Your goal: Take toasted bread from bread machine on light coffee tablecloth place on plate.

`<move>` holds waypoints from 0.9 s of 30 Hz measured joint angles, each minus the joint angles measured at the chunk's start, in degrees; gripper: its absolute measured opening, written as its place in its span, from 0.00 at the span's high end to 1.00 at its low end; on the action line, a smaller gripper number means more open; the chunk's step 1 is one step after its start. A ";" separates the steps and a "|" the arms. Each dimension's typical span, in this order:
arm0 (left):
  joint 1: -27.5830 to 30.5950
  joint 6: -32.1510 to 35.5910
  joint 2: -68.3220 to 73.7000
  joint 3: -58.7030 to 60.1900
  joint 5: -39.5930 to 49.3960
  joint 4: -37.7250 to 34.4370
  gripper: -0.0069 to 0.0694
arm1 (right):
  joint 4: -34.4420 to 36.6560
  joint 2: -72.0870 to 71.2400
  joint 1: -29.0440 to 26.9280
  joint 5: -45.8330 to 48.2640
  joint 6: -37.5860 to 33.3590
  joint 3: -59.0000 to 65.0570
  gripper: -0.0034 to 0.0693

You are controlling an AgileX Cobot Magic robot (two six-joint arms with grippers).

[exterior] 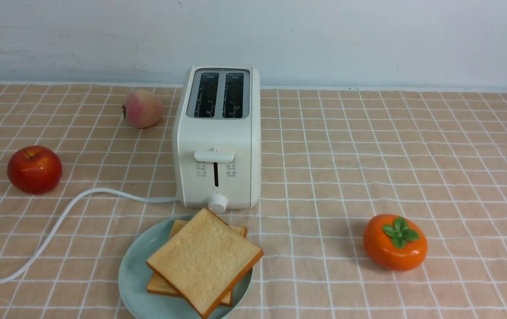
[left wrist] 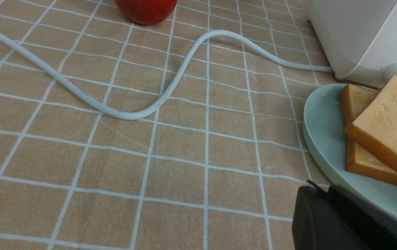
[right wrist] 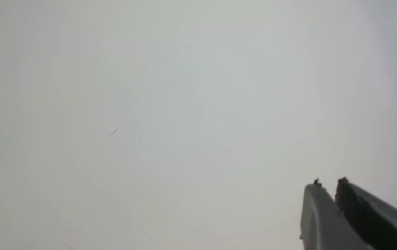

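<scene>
While the light peach-tan checked tablecloth (exterior: 368, 150) is covering the whole table, the cream-white two-slot toaster (exterior: 218, 141) is standing near its middle with both slots empty, and its white cord (exterior: 58, 221) is trailing off to the toaster's left. Just in front of the toaster, the round pale teal plate (exterior: 131, 274) is holding both square golden toast slices (exterior: 204, 259), one lying askew on the other. A red apple (exterior: 34, 169) is sitting left of the toaster, a pink peach (exterior: 142, 108) behind-left, an orange persimmon (exterior: 395, 242) front-right. The left gripper (left wrist: 318, 189) is hovering beside the plate, the right gripper (right wrist: 327, 187) facing a blank wall; both are nearly closed and holding nothing.
</scene>
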 joint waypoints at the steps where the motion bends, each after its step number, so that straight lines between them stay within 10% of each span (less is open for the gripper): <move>1: 0.00 0.00 0.00 0.00 0.00 0.00 0.86 | 0.00 0.00 0.00 0.00 0.00 0.00 0.85; 27: 0.00 0.00 0.00 0.02 0.00 0.00 0.85 | -5.97 0.00 -0.37 8.29 -6.22 9.08 0.80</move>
